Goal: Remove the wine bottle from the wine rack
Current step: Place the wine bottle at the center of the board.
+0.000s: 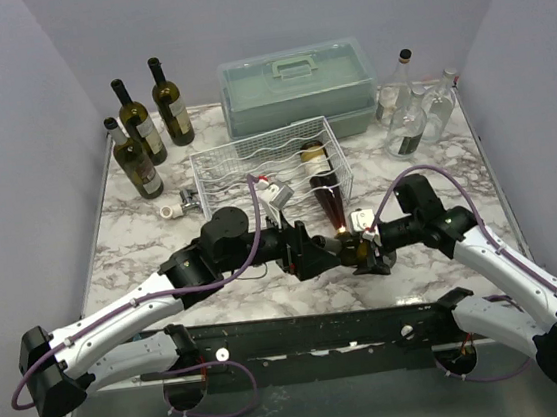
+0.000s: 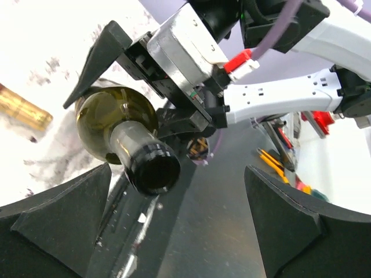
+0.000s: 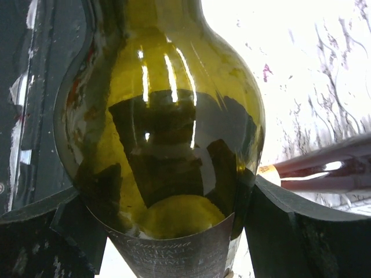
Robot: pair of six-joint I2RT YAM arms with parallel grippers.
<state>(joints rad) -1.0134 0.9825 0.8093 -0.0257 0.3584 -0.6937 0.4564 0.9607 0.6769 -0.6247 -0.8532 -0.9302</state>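
Note:
The wine bottle [image 1: 350, 252], olive-green glass with a dark label, lies level above the table, in front of the white wire wine rack [image 1: 244, 167]. My right gripper [image 1: 369, 248] is shut on its body [image 3: 162, 116], one black finger on each side [image 3: 290, 226]. In the left wrist view the bottle's open mouth [image 2: 153, 169] points at the camera. My left gripper [image 2: 178, 174] stands wide open around the neck without touching it. In the top view the left gripper [image 1: 316, 253] is just left of the bottle.
Another bottle [image 1: 312, 152] lies in the rack, and its dark red neck [image 1: 330, 203] sticks out of the front. Three dark bottles [image 1: 144, 133] stand at the back left, a grey-green case [image 1: 295, 86] behind the rack, clear bottles [image 1: 413, 108] at the back right.

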